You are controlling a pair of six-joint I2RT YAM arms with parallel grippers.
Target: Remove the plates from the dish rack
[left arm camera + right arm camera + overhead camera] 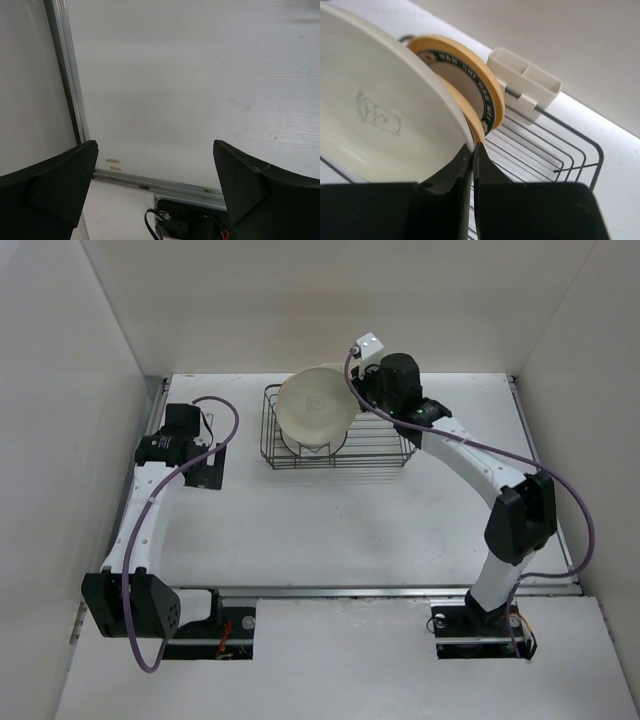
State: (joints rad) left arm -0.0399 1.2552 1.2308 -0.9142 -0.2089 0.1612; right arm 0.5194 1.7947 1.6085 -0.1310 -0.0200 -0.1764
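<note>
A: Entry 1, top view?
B: Dish rack point(385, 455), far middle of the table point(330, 530). 1 cream plate point(315, 408) tilted over the rack's left half, with its lower edge lifted above the wires. Right arm point(470, 465) reaches to the plate from the rack's right end. Left arm point(140, 525) is folded at the left, well apart from the rack.

A: Entry 2, left wrist view?
B: Left gripper point(155, 150): 2 fingers spread wide with nothing between them, bare table beneath.

A: Entry 3, right wrist view?
B: Right gripper point(472, 150): 2 fingers pinched on the cream plate's rim, at the tips only. Just behind it are a yellow-orange plate point(465, 52) and a dark patterned band point(489, 107), packed close. How many plates stand there cannot be told. 1 white two-part holder on the rack's far wire.

A: Entry 4, hazards?
B: By my judgement, 3.
- The hold is narrow and at the edge, so the plate could swing or slip if it is moved fast.
- The yellow-orange rim lies just beside the fingertips, so a sideways pull may drag or tip it.
- If the lower edge dips and catches on a divider, the rack itself could rise or slide, and the left gripper is too far off to steady it.
</note>
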